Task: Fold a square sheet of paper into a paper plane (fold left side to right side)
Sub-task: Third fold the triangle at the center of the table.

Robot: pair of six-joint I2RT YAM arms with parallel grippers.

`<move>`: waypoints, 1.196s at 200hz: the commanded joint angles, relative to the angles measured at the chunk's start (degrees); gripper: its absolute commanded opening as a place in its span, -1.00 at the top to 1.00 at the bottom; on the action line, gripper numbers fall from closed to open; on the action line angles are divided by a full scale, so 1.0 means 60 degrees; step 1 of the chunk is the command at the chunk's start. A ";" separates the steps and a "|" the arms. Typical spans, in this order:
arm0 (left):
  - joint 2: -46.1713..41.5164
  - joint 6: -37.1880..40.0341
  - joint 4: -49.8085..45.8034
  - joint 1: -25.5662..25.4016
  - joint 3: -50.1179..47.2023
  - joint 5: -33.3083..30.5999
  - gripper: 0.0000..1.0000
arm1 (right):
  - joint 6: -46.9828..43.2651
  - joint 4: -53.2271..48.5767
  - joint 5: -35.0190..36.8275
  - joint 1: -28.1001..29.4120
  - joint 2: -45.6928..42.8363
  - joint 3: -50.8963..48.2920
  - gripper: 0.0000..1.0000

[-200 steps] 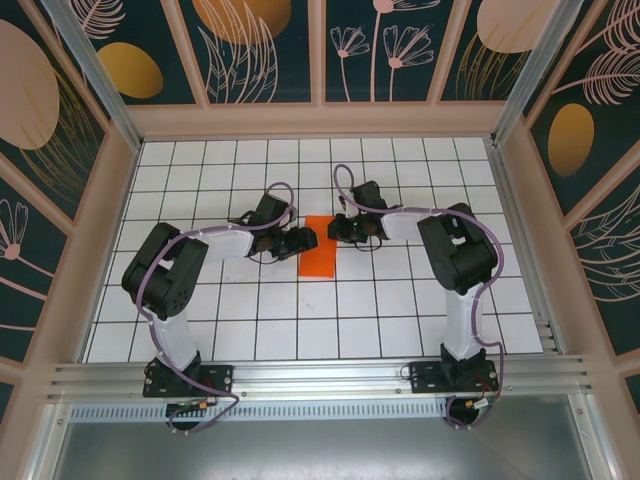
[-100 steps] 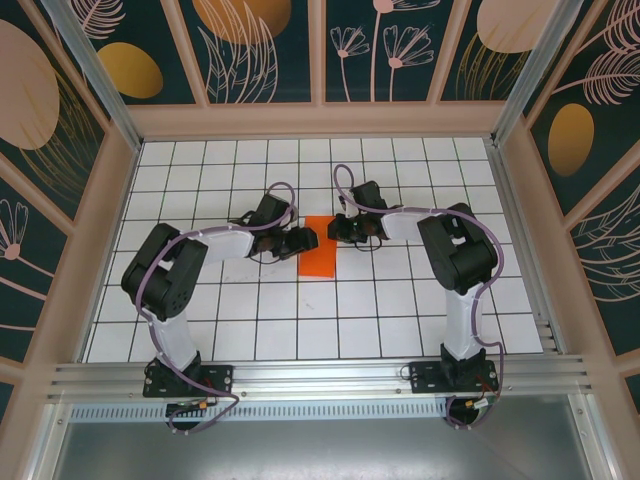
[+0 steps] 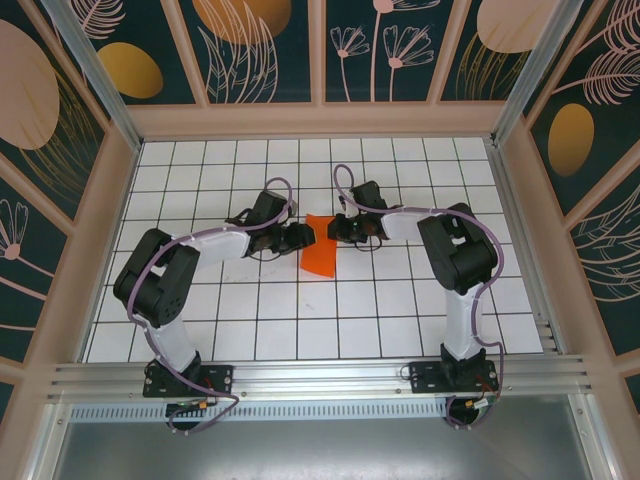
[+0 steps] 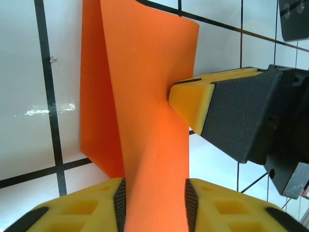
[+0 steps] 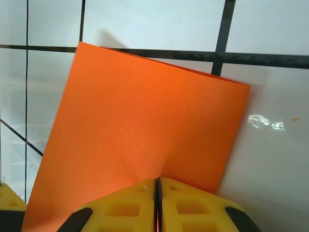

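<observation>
The left tool [image 4: 153,205] stands partly open, with a raised flap of the square sheet of paper [image 4: 140,82] running between its yellow fingers [image 4: 72,212]. The right tool [image 5: 157,188], its jaws pressed together, touches the sheet's right side with its tips. The bright orange sheet, folded and twisted, lies mid-table [image 3: 400,300] between both tools.

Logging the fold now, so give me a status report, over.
Right gripper shut on paper edge. Left gripper astride the raised layer, grip unclear. Paper folded, tilted up off table. Nothing in the way.
</observation>
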 commanded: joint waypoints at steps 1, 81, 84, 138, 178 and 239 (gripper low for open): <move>0.0039 -0.0080 0.0224 -0.0052 -0.0346 -0.0077 0.38 | -0.0138 -0.0236 -0.0086 0.0037 0.0228 -0.0048 0.72; -0.0057 -0.0682 0.0730 -0.0054 -0.0923 -0.0099 0.84 | -0.0722 0.0146 0.0550 0.0007 -0.1069 -0.0412 0.33; -0.0081 -0.0721 0.0734 -0.0054 -0.0939 -0.0111 0.85 | -0.0778 0.0181 0.0625 0.0006 -0.1190 -0.0488 0.30; -0.0354 -0.1743 0.1603 -0.0087 -0.1351 0.0481 0.92 | -0.1917 0.1466 0.1727 0.0420 -0.4365 -0.3205 -0.11; -0.0581 -0.1823 0.1490 -0.0112 -0.1381 0.0538 0.94 | -0.2854 0.2307 0.3878 0.2808 -0.5976 -0.5166 -0.40; -0.0618 -0.1780 0.1360 -0.0112 -0.1410 0.0588 0.95 | -0.4314 0.2833 0.7583 0.5520 -0.4893 -0.5011 -0.55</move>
